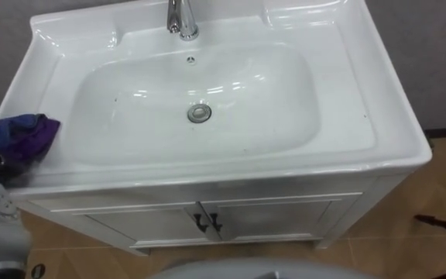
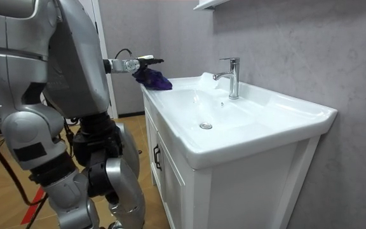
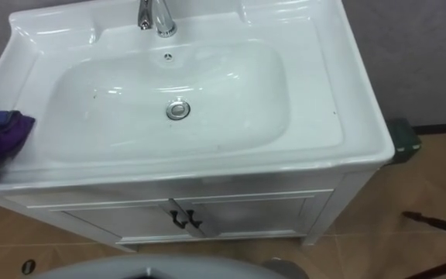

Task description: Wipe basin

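Touching the purple cloth (image 1: 26,135) w/ left hand (image 2: 140,63) fingers open, robot rests it on the basin (image 1: 352,74) left rim, prob. so wiping can start from that side.

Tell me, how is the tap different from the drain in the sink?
The tap stands tall on the back rim of the sink; the drain lies flat at the bottom of the bowl. The tap is a long pipe; the drain is a round ring. Both are shiny metal.
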